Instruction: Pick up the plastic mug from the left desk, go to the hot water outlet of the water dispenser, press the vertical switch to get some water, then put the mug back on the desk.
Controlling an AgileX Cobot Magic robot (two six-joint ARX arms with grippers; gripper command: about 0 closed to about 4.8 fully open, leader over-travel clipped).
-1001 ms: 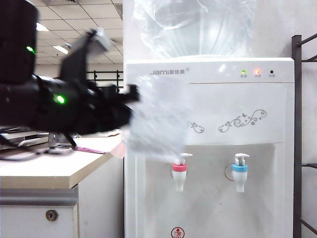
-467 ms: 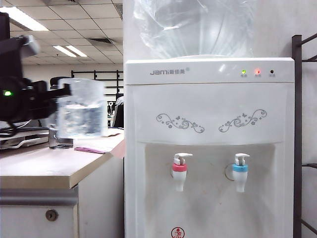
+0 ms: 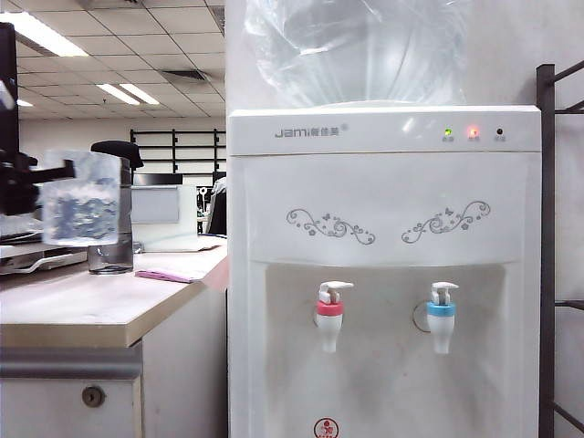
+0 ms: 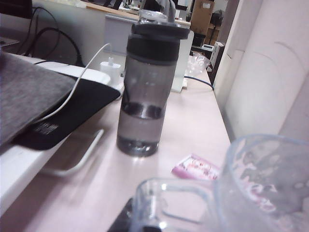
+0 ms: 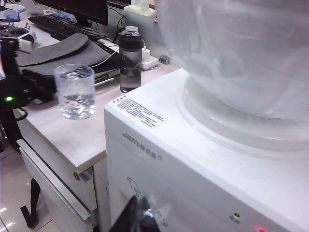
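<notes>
The clear plastic mug hangs a little above the left desk, far to the left of the water dispenser. My left gripper is shut on its loop handle; that dark gripper shows plainly at the left of the mug. In the right wrist view the mug has water in its lower part. The hot water outlet, red-collared, and its vertical switch stand untouched. My right gripper is shut and empty, up beside the dispenser's top front.
A dark grey bottle with a black cap stands on the desk just behind the mug. A pink packet lies near the desk's edge. The blue-collared tap is right of the red one. A black metal rack stands at the far right.
My left arm has swung the mug leftward, from in front of the dispenser to over the desk. The right gripper has not moved.
</notes>
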